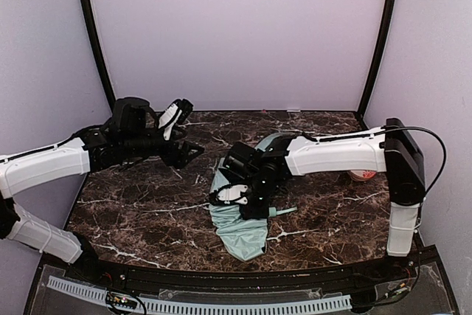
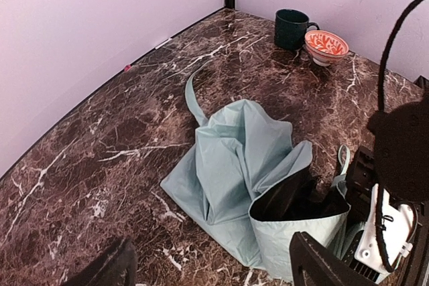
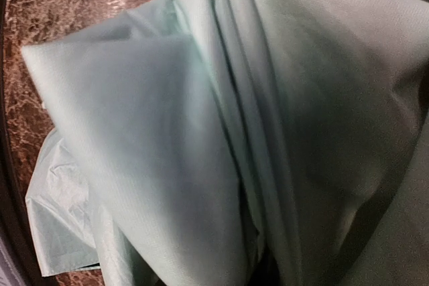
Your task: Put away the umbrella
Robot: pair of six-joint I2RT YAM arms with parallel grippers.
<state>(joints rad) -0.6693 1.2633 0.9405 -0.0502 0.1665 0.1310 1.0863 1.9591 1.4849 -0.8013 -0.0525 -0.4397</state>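
Pale lilac walls close in a dark brown marble worktop veined with white, with black posts in the far corners. At its middle, a little right of centre, lies the umbrella, collapsed and crumpled, its mint-green canopy spread in loose folds towards the near edge. In the left wrist view the fabric stands up in a pocket that shows the black underside, and a thin mint strap curls away over the marble. A short mint stub pokes out to the right from under the cloth.

The right gripper is pressed down onto the umbrella from the right, its arm stretched across from the right side. Its own camera shows mostly mint cloth, the folds converging towards the bottom of the view; the jaws are buried there, drawn nearly together on the fabric.

The left gripper hangs above the far left part of the worktop, well apart from the umbrella, with its jaws spread wide and nothing between them; its dark fingers frame the bottom of its own view.

By the right wall a dark green cup stands just beside an orange-and-white bowl, both upright and well apart from the umbrella.
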